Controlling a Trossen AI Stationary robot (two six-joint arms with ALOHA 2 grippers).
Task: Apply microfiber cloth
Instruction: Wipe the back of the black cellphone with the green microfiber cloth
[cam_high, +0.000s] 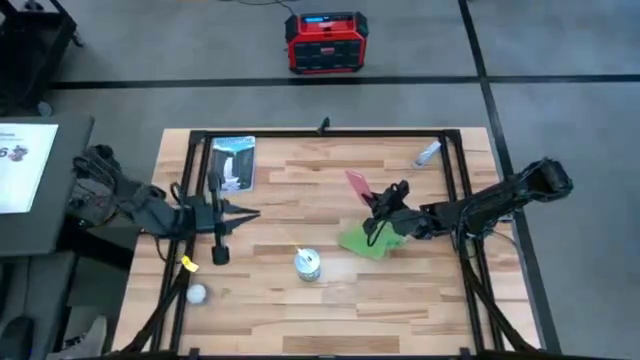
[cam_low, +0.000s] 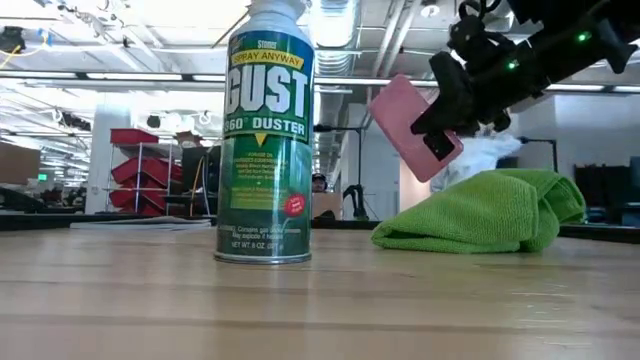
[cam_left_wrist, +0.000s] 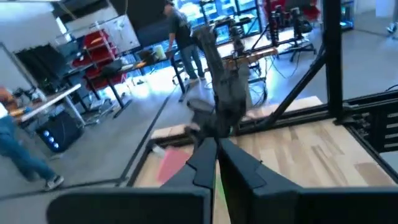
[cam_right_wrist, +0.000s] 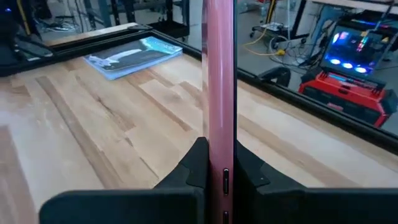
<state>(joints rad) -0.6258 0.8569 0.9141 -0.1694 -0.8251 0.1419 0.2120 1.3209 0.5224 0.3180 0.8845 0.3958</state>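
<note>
The bright green microfiber cloth (cam_high: 368, 241) lies bunched on the wooden table right of centre, also in the low view (cam_low: 490, 211). Just above its far side my right gripper (cam_high: 374, 201) is shut on a pink-backed phone (cam_high: 357, 185), held up over the cloth in the low view (cam_low: 412, 124). My left gripper (cam_high: 243, 213) hovers at the table's left, shut and holding nothing, its fingers pointing toward the right edge. My right gripper pinches the phone near one short end (cam_right_wrist: 220, 158), one finger (cam_right_wrist: 198, 167) on each flat face. The fingers come from the table's right, about level, across the phone from its long edge. The phone sticks out past them, tilted and lifted clear of cloth and table.
A green duster spray can (cam_high: 307, 264) stands upright near the table's middle, left of the cloth. A blue-and-white packet (cam_high: 233, 162) lies far left, a small white ball (cam_high: 196, 294) near left, a pale marker (cam_high: 427, 154) far right. A black frame (cam_high: 320, 133) borders the table.
</note>
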